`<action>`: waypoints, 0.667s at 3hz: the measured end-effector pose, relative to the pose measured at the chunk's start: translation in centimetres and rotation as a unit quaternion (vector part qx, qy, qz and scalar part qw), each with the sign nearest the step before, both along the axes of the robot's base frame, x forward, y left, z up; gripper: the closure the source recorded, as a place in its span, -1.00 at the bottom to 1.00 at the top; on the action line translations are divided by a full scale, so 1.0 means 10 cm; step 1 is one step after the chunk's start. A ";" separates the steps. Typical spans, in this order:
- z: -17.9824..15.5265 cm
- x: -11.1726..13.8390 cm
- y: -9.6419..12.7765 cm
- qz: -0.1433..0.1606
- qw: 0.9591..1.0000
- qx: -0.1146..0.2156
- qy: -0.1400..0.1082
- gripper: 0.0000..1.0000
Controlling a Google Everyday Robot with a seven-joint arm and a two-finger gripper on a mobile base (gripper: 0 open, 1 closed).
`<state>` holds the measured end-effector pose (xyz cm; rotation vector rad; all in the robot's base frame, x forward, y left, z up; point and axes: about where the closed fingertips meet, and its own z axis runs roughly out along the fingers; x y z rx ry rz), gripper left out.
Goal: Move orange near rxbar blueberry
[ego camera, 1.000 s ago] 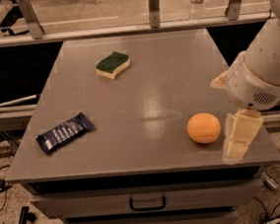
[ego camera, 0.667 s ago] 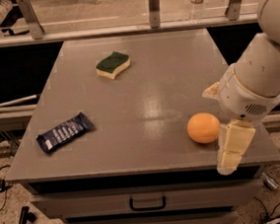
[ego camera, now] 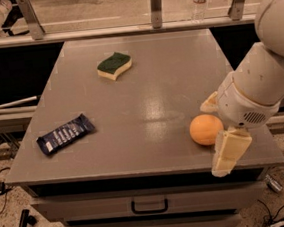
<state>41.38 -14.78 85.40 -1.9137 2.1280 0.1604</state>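
In the camera view the orange (ego camera: pixel 206 129) sits near the front right corner of the tabletop (ego camera: pixel 150 99), close to both edges. The claw (ego camera: pixel 213 137) is spread, one finger behind the fruit and one in front. Bare grey surface runs from there to the rxbar blueberry (ego camera: pixel 65 134), well apart at the front left. A green-and-yellow sponge (ego camera: pixel 114 66) lies toward the back, off that stretch.
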 end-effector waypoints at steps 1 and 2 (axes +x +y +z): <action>0.02 -0.01 0.00 0.000 1.000 -0.001 -0.002 -0.20; 0.03 -0.01 0.01 0.000 1.000 -0.002 -0.004 0.27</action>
